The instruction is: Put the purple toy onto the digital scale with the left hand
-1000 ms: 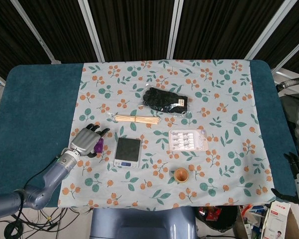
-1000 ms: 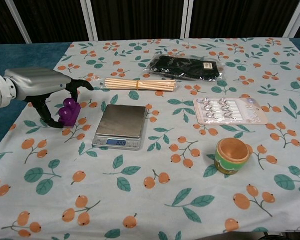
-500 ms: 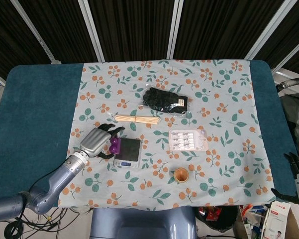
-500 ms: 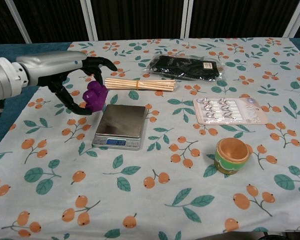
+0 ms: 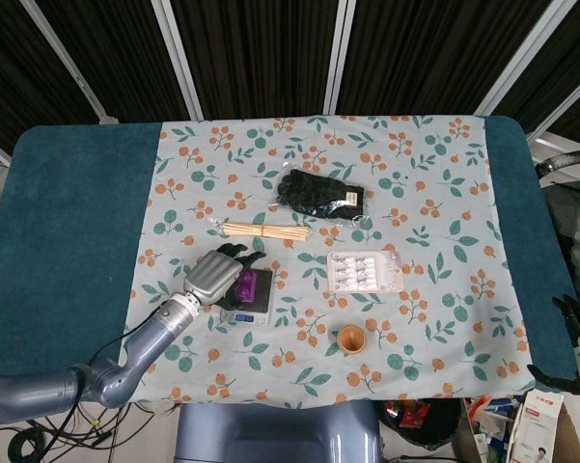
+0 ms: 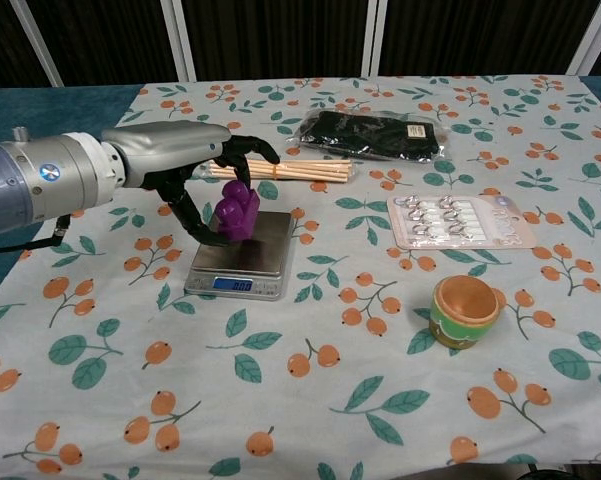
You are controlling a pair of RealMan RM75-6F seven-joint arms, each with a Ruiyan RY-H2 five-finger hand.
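My left hand (image 6: 195,165) (image 5: 218,275) holds the purple toy (image 6: 236,211) (image 5: 245,284) between its dark fingers, just above the steel platform of the digital scale (image 6: 244,254) (image 5: 256,301). The toy hangs over the scale's left half; I cannot tell whether it touches the platform. The scale's blue display faces the near edge. My right hand (image 5: 571,318) shows only as dark fingers at the far right edge of the head view, off the table.
A bundle of wooden sticks (image 6: 280,168) lies behind the scale. A black packet (image 6: 372,136) lies further back. A blister pack (image 6: 458,222) sits to the right, and a small orange cup (image 6: 464,311) stands near the front right.
My left hand has lifted the purple toy off the cloth and carried it right, from beside the scale to over its platform.
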